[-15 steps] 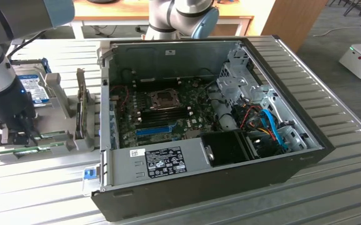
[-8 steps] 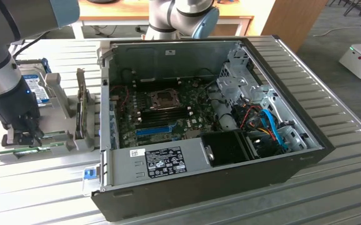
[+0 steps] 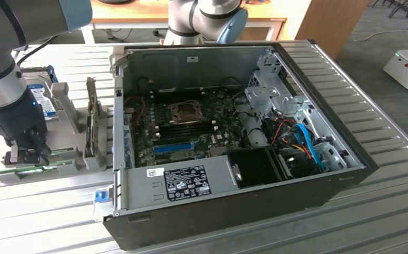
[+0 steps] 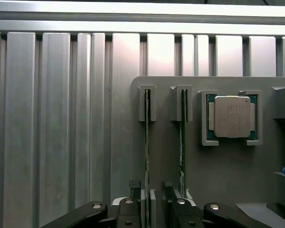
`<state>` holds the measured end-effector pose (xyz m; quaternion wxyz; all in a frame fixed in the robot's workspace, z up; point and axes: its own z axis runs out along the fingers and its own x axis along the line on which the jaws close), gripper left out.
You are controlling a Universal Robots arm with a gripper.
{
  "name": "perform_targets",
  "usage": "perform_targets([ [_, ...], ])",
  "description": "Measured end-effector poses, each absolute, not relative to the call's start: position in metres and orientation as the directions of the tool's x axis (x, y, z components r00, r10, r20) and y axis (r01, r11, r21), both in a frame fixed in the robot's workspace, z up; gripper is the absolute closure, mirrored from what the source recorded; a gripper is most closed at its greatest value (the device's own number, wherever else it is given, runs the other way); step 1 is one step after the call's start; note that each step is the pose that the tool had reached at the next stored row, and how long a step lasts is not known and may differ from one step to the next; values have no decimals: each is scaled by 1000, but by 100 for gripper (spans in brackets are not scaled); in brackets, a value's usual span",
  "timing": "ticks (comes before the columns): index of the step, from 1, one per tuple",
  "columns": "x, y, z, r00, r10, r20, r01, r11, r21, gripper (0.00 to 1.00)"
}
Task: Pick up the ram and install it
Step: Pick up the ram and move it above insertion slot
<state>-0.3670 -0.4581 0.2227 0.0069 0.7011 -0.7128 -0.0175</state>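
Grey fixture plate (image 4: 218,180) on the slotted aluminium table (image 4: 52,118), wrist view first. We see two sticks parked on edge in end clips, which leaves the flat faces free to pinch. The ram (image 4: 146,142) is the stick further from the CPU (image 4: 232,116), which lies flat in its own nest on the same plate. The gripper (image 4: 151,190) is spread wide and straddles the ram near one end, one finger each side with a small gap both sides. Nothing is clamped or lifted. The second stick (image 4: 182,142) sits just outside one finger.

Exterior view: the arm comes straight down on the fixture at the exterior view's left, with the gripper low over the plate and fingers pointing down. That matches the edge-up parking. The hard drive (image 3: 47,106), blue label, stands in the fixture behind the arm. The open PC case (image 3: 260,201) is just beside the fixture, on its side with the panel off. Its motherboard (image 3: 189,132) faces up, and we judge that's for access from above. The blue slot (image 3: 174,147) is bare. The ram is in its clips and the pick is not yet made.
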Motion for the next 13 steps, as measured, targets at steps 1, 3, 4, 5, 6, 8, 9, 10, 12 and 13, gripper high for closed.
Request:
perform_targets([
  [1,-367,-458,223,-17,-1000,-14,-999,16,35,69],
  [3,-367,-458,221,-17,-1000,-15,-999,16,34,69],
  [4,-367,-458,220,-17,-1000,-15,-999,16,34,69],
  [5,-367,-458,219,-17,-1000,-15,-999,16,33,69],
  [6,-367,-458,218,-17,-1000,-15,-999,16,33,69],
  [8,-367,-458,216,-17,-1000,-15,-999,16,32,69],
  [9,-367,-458,215,-17,-1000,-15,-999,16,32,69],
  [10,-367,-458,215,-17,-1000,-15,-999,16,32,69],
  [12,-367,-458,213,-17,-1000,-15,-999,16,31,69],
  [13,-367,-458,212,-17,-1000,-15,-999,16,31,69],
])
